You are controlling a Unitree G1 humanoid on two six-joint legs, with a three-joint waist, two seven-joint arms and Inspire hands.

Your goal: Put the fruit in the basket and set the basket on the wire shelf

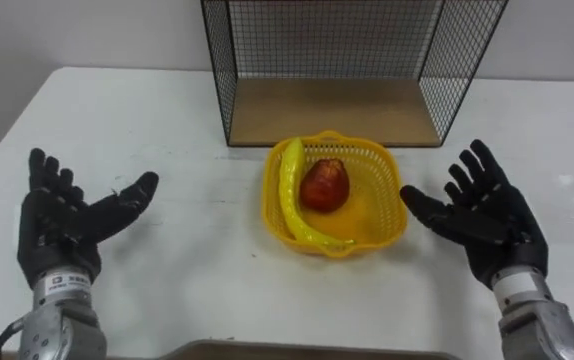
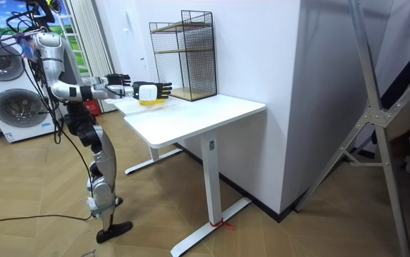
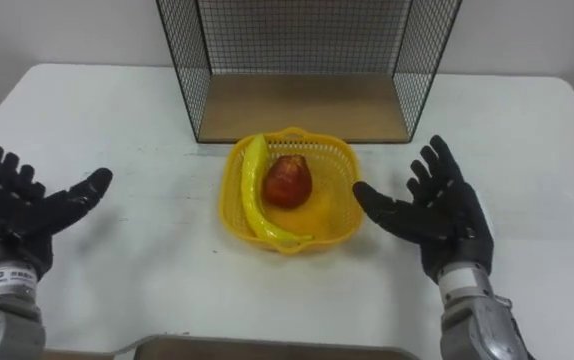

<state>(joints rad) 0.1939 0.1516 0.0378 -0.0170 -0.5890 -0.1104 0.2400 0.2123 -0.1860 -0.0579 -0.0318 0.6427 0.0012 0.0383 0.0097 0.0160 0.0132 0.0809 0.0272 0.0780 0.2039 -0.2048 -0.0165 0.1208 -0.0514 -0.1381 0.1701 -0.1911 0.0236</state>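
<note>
Right, I have my left hand (image 1: 62, 225) spread open, well off to the left of the yellow basket (image 1: 372, 155); my right hand (image 1: 487, 215), fingers spread too, hovers just beside its right rim, holding nothing; banana (image 1: 292, 195) and red fruit (image 1: 324, 185) lie inside it, before the wire shelf (image 1: 327, 110).

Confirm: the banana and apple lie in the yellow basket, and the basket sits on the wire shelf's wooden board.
Not on the board. The banana and apple lie in the yellow basket, but the basket sits on the white table before the wire shelf, as the left eye view shows.
</note>
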